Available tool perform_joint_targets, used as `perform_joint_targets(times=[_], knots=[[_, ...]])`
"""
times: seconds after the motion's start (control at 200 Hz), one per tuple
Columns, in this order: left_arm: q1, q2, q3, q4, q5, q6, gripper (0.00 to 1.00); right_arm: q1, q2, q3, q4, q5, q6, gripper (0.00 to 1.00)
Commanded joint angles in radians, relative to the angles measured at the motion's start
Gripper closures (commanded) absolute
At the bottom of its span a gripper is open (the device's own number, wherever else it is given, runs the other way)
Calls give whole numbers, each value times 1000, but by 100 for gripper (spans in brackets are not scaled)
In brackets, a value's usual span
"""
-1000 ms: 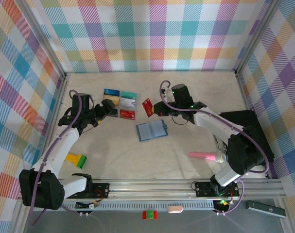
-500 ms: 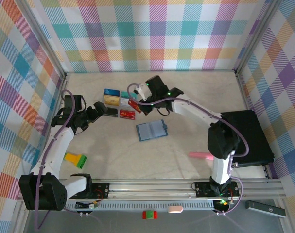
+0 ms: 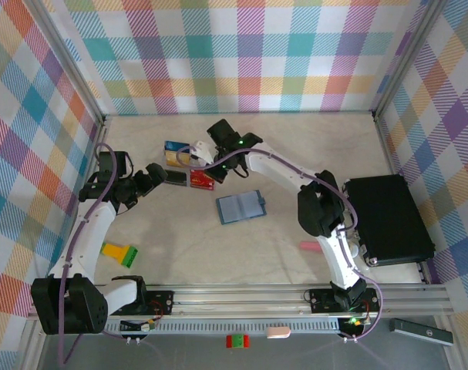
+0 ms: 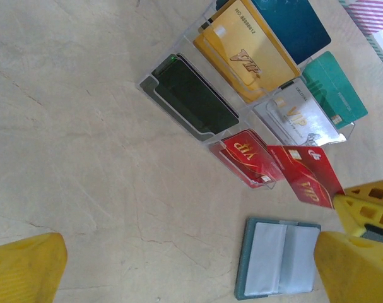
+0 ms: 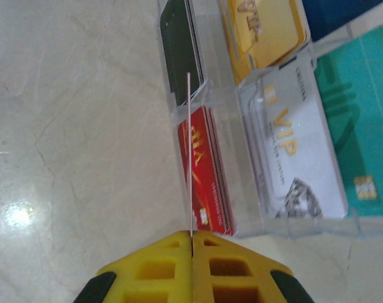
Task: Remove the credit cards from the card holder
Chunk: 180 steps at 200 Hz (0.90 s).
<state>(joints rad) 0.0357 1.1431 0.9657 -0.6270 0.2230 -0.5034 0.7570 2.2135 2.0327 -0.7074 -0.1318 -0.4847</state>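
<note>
- Most of the job looks done. The card holder [image 4: 276, 259] lies open and flat on the table [image 3: 295, 154], just near-right of the clear tray [image 5: 286, 228]. Its two clear sleeves look pale and empty, though glare on the plastic means you can't rule out a thin card inside.
- The credit cards [image 4: 254, 95] lie sorted in the tray's compartments: a black card [image 4: 194, 98], a yellow card [image 4: 248, 53], a dark blue one [image 4: 292, 25], a teal one [image 4: 335, 88], a grey-white one [image 4: 295, 120] and a red one [image 5: 207, 177].
- Your right gripper [image 5: 191, 237] has its jaws pressed together on a second red card [image 4: 305, 175], pinching it by one short end. The wrist view shows it edge-on as a thin line over the compartment that holds the first red one.
- Your left gripper [image 4: 188, 246] hangs over bare table left of the tray, jaws spread wide and holding nothing.
- What seems left is laying that last card in with its twin and letting go.
- Materials:
  - The cards are thin, stiff, glossy plastic rectangles with printed lettering and slick faces.
  - The tray is hard transparent plastic with low dividing walls that a card edge could catch on.
  - The holder is a soft grey-blue booklet, limp and light.
  - The table is smooth, pale and marbled, with a slight sheen.
</note>
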Motion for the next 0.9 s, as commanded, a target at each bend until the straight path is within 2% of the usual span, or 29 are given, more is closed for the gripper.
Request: perform_joint_targets(times=[0.0, 0.515, 0.895], knots=[[13, -11, 22, -19, 10, 19, 0, 4, 48, 76, -76, -23, -94, 100], [18, 16, 16, -13, 21, 17, 0, 4, 143, 137, -65, 28, -150, 100], [20, 26, 8, -6, 33, 15, 0, 4, 165, 169, -74, 24, -116, 86]])
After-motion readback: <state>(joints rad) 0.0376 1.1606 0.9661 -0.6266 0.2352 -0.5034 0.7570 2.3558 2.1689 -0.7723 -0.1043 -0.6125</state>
